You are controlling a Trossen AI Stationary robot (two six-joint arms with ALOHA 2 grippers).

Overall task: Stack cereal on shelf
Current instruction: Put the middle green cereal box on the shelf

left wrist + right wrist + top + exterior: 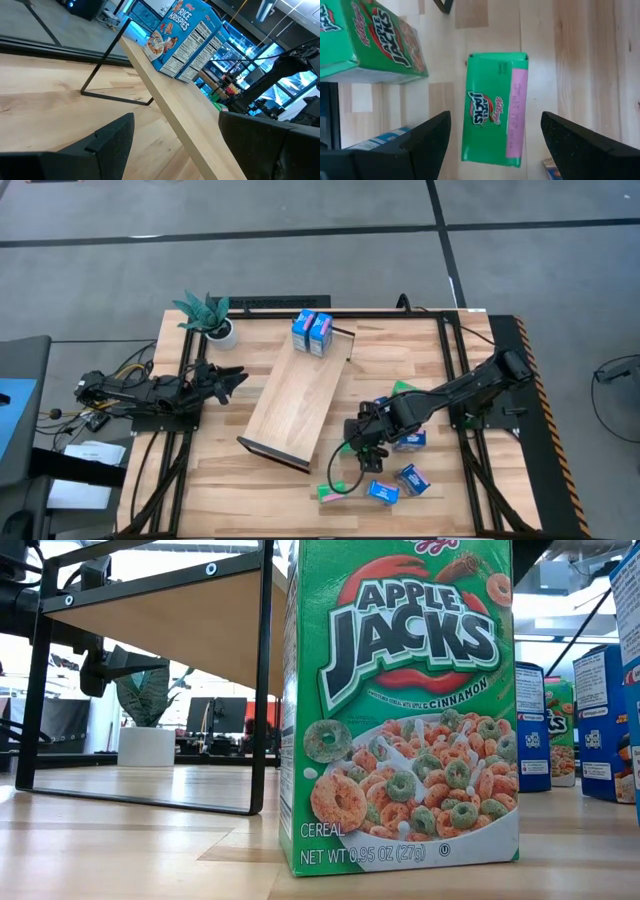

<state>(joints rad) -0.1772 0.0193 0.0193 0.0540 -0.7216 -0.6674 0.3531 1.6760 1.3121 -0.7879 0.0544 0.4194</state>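
Green Apple Jacks carton [400, 705] stands upright closest to the low camera, filling the middle of that picture, with more blue and green cartons [560, 725] lined up behind it on the pale slatted wooden tabletop [400, 360]. Beyond the table lies a grey floor crossed by dark lines; the low view looks into a bright room with dark desks and monitors.

From above, the long light-wood shelf board with dark end pieces [300, 395] lies slantwise across the table's middle, and two blue Rice Krispies cartons [312, 332] stand on its far end. A small potted green plant in a white pot [215, 320] sits at the far left corner. Only the left wrist view reads the Rice Krispies lettering; only the right wrist view shows a green carton standing upright [496, 110] with a pink strip along one side of its top, and a second green carton [375, 40] beside it.

The right gripper [368, 448] hangs over the loose cartons near the front of the table, fingers spread wide on either side of the upright green carton, not touching it and holding nothing. Blue cartons [400, 483] lie close by. The left gripper [228, 380] waits at the table's left side, level with the board, fingers wide apart and empty.
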